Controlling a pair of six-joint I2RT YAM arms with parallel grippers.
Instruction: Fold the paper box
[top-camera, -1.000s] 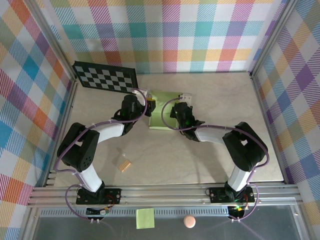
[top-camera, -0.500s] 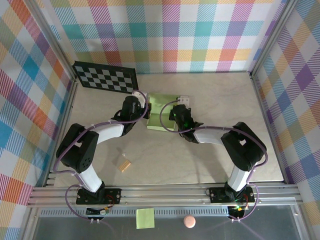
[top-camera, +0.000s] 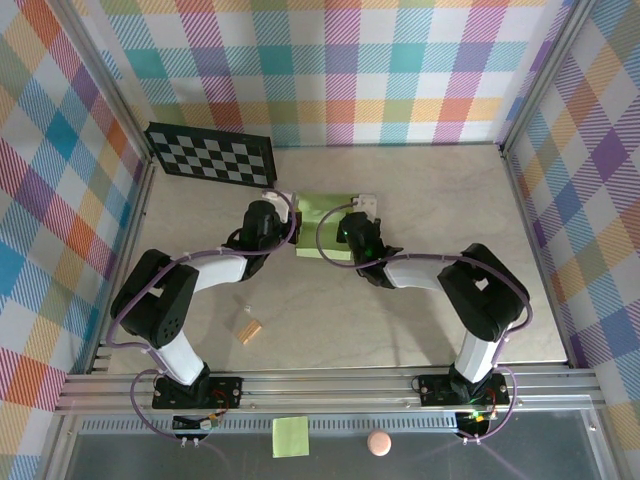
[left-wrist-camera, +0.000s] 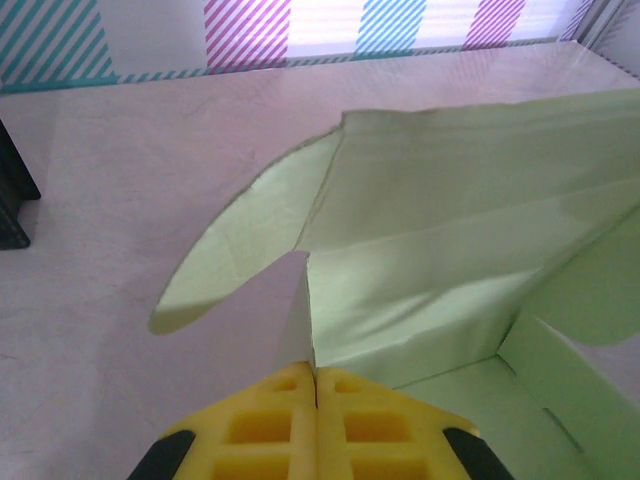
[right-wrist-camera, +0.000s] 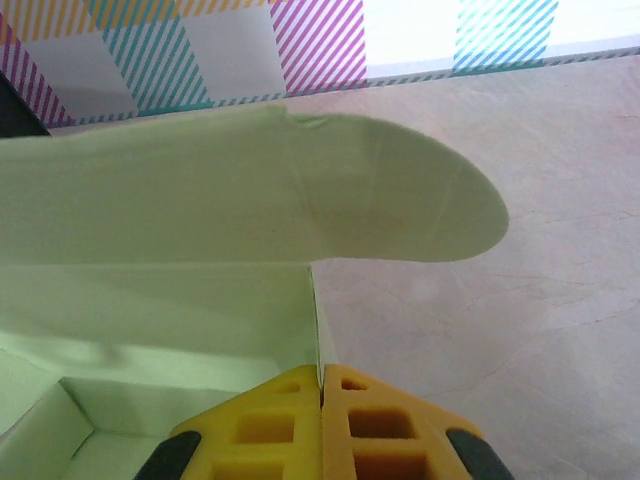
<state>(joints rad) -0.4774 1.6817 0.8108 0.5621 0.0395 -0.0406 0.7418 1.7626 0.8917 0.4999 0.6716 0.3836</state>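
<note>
Top view, left to right. A black-and-white checkerboard panel (top-camera: 210, 155) stands tilted at the table's 10 o'clock corner, against the plaid wall. A tiny tan block (top-camera: 249, 328) sits alone on the pale marbled tabletop (top-camera: 440, 200), at about 8 o'clock from the box and well apart from it.

The left gripper (top-camera: 288, 212) reaches in from 8 o'clock and is clenched on the left wall of the pale lime-green thin-card paper box (top-camera: 325, 225). In the left wrist view the yellow pads (left-wrist-camera: 260, 425) of that gripper (left-wrist-camera: 315, 375) are pressed together, and the box's upright wall edge (left-wrist-camera: 450, 230) runs straight down into the seam between them. A rounded flap (left-wrist-camera: 240, 250) sticks out toward 10 o'clock over the tabletop (left-wrist-camera: 120, 180).

The box sits just toward 12 o'clock of the table centre, between the two wrists, partly raised with walls up and open on top.

The right gripper (top-camera: 352, 212) comes in from 4 o'clock and pinches the box's right side. In the right wrist view this gripper (right-wrist-camera: 322, 375) is also clamped shut on a card wall (right-wrist-camera: 150, 220), with a rounded flap (right-wrist-camera: 400, 200) hanging out toward 2 o'clock above the tabletop (right-wrist-camera: 520, 330).

At 6 o'clock, on the grey strip past the rail, a small yellow-green square sticky note (top-camera: 290, 436) lies with a small pink ball (top-camera: 378, 442) to its right.
</note>
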